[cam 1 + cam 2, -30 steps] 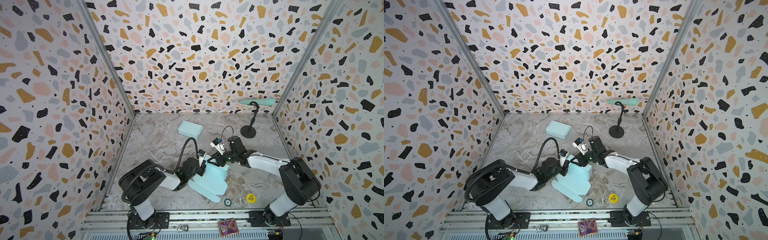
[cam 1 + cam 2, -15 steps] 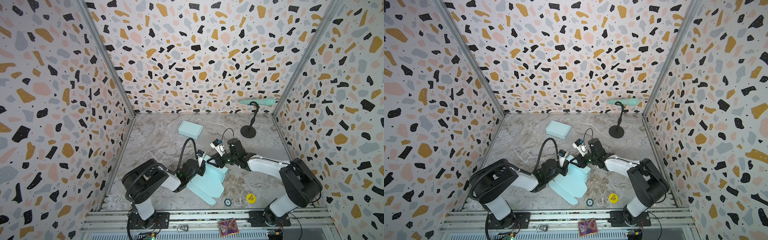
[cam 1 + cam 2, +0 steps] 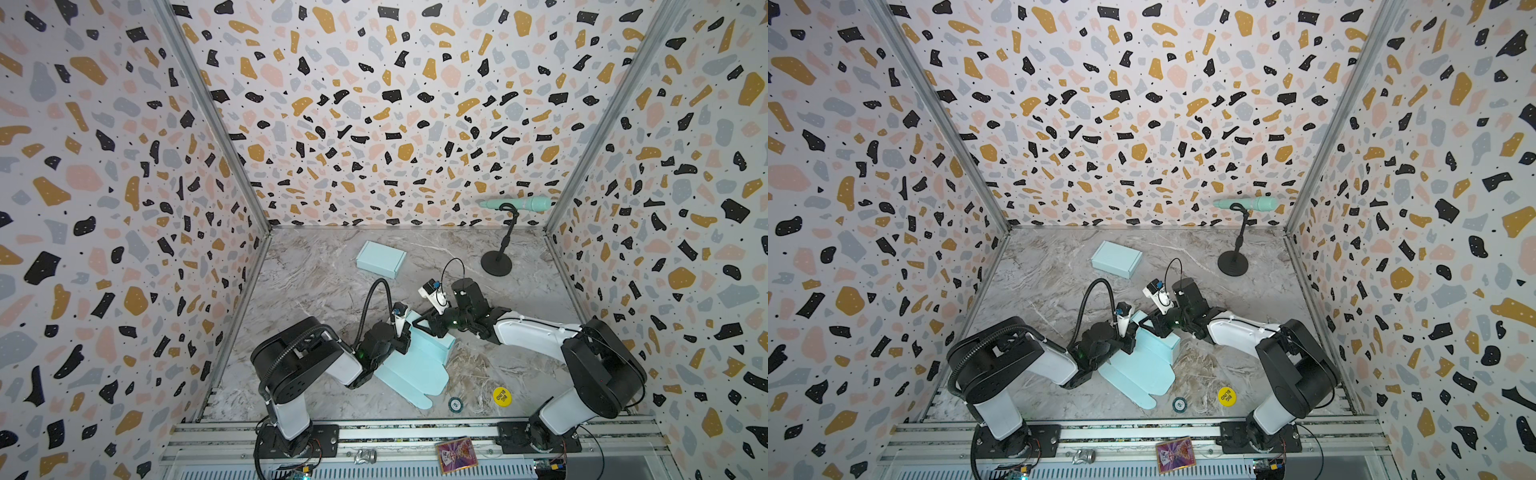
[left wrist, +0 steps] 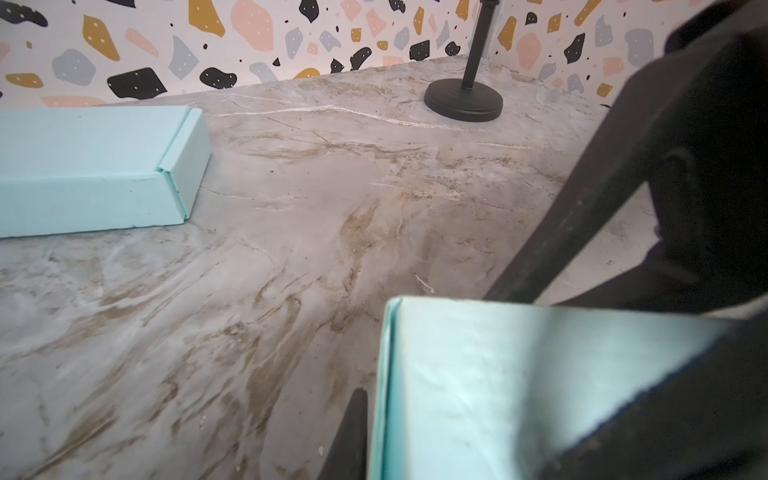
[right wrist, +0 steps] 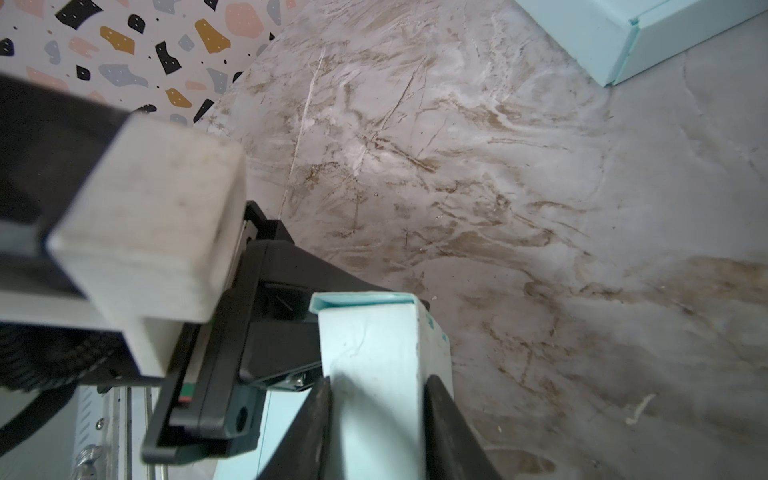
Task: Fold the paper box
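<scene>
My right end effector (image 5: 379, 380) pinched the box (image 5: 365, 332) wall; the left end effector (image 3: 400, 340) also had the box between its fingers. Opposed pulling risked tearing the paper

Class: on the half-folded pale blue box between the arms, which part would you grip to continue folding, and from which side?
I would grip the half-folded box by its raised folded wall, coming from the right arm's side. It stands clear of the table, narrow enough to pinch; the right tool pinches it. The rounded flaps lie flat, harder to pinch.
</scene>
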Action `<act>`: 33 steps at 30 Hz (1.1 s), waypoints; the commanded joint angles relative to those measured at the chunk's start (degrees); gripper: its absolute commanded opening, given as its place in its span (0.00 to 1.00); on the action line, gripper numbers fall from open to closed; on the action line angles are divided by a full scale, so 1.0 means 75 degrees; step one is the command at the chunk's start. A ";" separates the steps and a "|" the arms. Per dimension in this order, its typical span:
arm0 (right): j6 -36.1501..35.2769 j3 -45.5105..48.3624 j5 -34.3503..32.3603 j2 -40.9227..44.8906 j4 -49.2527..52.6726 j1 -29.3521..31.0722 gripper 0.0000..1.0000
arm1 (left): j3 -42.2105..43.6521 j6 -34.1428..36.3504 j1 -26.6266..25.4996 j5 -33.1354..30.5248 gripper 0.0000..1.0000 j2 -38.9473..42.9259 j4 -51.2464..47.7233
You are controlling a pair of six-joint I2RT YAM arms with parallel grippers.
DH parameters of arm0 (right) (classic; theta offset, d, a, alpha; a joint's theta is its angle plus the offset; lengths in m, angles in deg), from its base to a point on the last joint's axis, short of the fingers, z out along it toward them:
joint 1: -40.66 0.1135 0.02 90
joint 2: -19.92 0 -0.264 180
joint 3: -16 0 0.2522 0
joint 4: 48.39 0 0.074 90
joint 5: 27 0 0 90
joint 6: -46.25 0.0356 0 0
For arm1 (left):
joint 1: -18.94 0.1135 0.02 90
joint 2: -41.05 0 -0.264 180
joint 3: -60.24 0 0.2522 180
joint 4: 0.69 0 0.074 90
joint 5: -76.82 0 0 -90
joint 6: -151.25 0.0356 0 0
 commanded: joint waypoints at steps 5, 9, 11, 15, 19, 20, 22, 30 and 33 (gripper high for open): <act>-0.0031 0.0030 0.0104 0.0221 0.0689 0.0314 0.35 | 0.0271 -0.0103 -0.0102 -0.0079 0.20 -0.0017 0.0044; 0.0005 0.0040 0.0101 0.0191 0.0658 0.0380 0.35 | 0.0273 -0.0197 -0.0117 -0.0112 0.19 -0.0112 0.0256; 0.0024 0.0042 0.0081 0.0166 0.0644 0.0427 0.35 | 0.0183 -0.0192 -0.0123 -0.0110 0.19 -0.0158 0.0244; 0.0098 0.0039 -0.0024 0.0181 0.0631 0.0566 0.35 | 0.0069 -0.0124 -0.0119 -0.0216 0.18 -0.0228 0.0213; 0.0147 0.0036 -0.0117 0.0187 0.0608 0.0660 0.34 | 0.0094 -0.0088 -0.0125 -0.0484 0.10 -0.0365 0.0262; 0.0154 0.0028 -0.0139 0.0180 0.0616 0.0685 0.34 | 0.0090 -0.0066 -0.0131 -0.0507 0.09 -0.0394 0.0265; 0.0190 0.0040 -0.0154 0.0187 0.0563 0.0749 0.34 | 0.0101 -0.0064 -0.0139 -0.0614 0.07 -0.0427 0.0297; 0.0308 0.0173 -0.0360 0.0192 0.0530 0.0874 0.33 | 0.0215 -0.0251 -0.0139 -0.0576 0.14 -0.0357 0.0495; 0.0266 0.0181 -0.0576 0.0294 0.0634 0.0874 0.33 | 0.0348 -0.0334 -0.0154 -0.0471 0.20 -0.0250 0.0524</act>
